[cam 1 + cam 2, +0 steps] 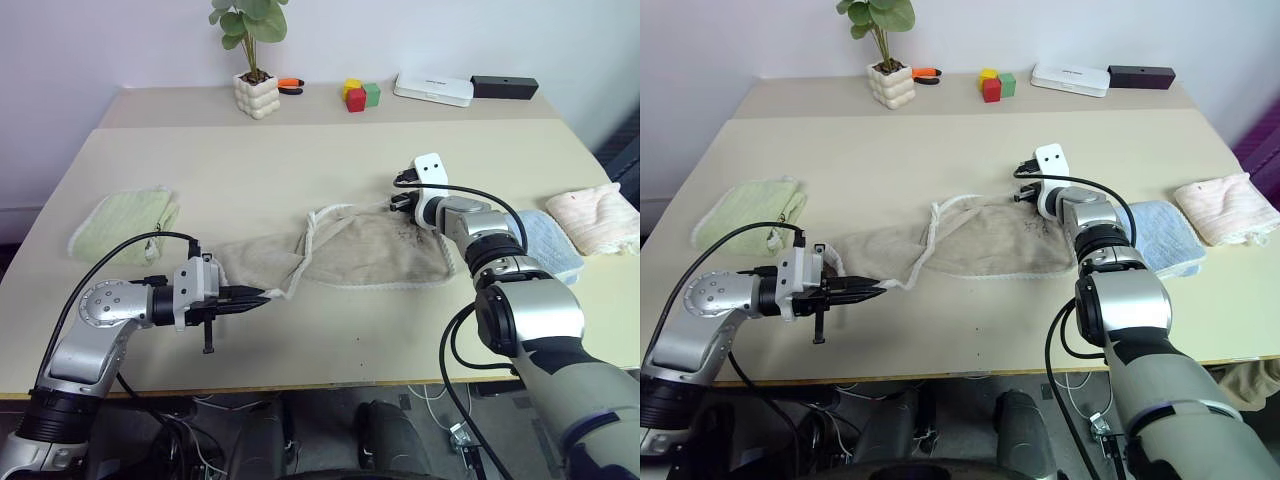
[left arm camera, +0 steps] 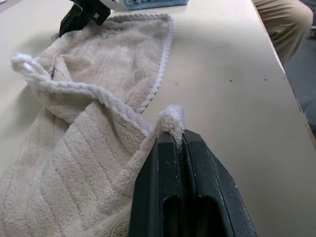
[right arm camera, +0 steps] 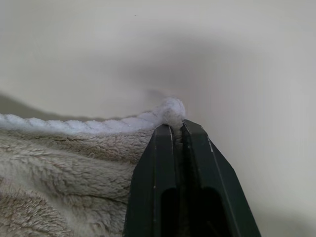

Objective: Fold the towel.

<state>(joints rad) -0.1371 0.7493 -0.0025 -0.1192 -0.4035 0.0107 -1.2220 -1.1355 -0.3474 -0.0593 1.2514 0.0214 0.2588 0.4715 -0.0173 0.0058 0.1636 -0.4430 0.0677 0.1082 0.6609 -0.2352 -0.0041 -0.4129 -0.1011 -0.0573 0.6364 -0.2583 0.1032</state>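
Nearest, the left gripper (image 1: 262, 297) pinches the towel (image 1: 375, 252) by its near corner; the towel stretches sideways across the table (image 1: 300, 160) to the right gripper (image 1: 400, 201), clamped on its far corner.

This looks like an office or a lab room set up for robot trials. A wide, pale tabletop (image 1: 330, 150) stands against a plain white wall (image 1: 100, 40), and along its far edge sit a small potted plant (image 1: 256, 60) in a white knobbly pot, coloured toy blocks (image 1: 361, 95), a flat white case (image 1: 433, 88) and a long black box (image 1: 504, 87). Small folded cloths lie spread out as practice pieces: a light green towel (image 1: 125, 220), a light blue towel (image 1: 548, 245) and a pink cloth (image 1: 604, 216). Loose cables (image 1: 440, 405) hang below the tabletop's near edge.
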